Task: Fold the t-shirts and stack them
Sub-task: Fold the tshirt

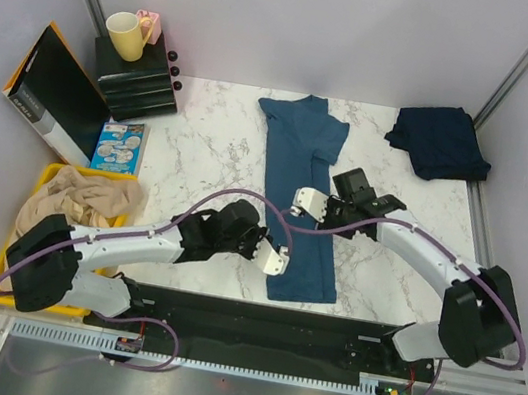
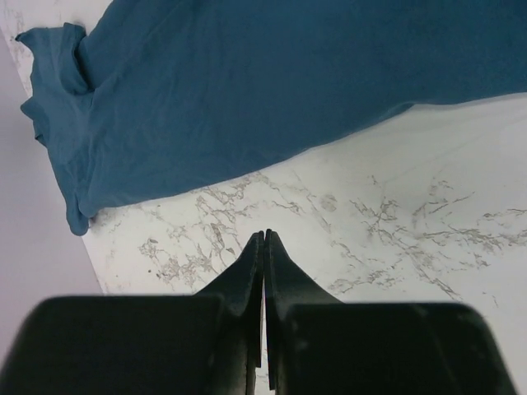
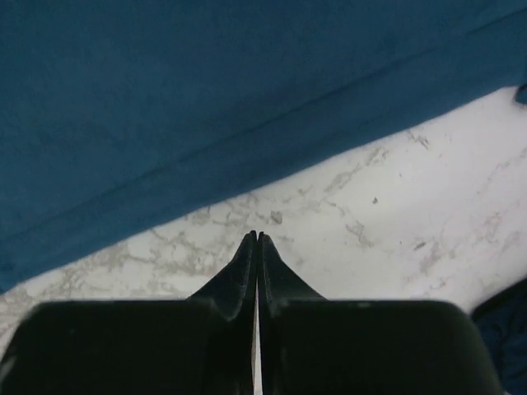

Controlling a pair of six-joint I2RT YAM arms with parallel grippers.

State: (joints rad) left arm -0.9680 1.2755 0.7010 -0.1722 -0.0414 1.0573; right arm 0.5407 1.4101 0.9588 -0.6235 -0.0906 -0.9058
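Although our left gripper (image 2: 263,237) and our right gripper (image 3: 257,237) both hang over the marble table (image 1: 211,148), each has its fingers pressed flat together with nothing between them. Directly under and just ahead of the left tips we see bare veined stone. Beyond that strip the steel-blue t-shirt (image 2: 247,90) begins, its edge running slantwise across our front, closer on the left-hand side and receding toward the right. To the right of the left tips the marble lies open and wide.

Ahead of the right tips the bare strip is narrower. The same shirt's straight edge crosses close in front and fills everything beyond it, while off to the right of those tips the stone is free. From above, the shirt lies lengthwise between our two grippers as a long narrow band, hem toward our bases and collar end away, with one gripper at each long edge.

Well beyond the right gripper and out to its side, the navy t-shirt (image 1: 441,141) sits folded in the far corner, apart from the blue one. Back beside the left arm's base, a yellow tray (image 1: 5,261) holding beige cloth (image 1: 81,197) sits at the table's left edge. Farther off stand a black drawer box (image 1: 136,85) and a yellow mug (image 1: 124,34).
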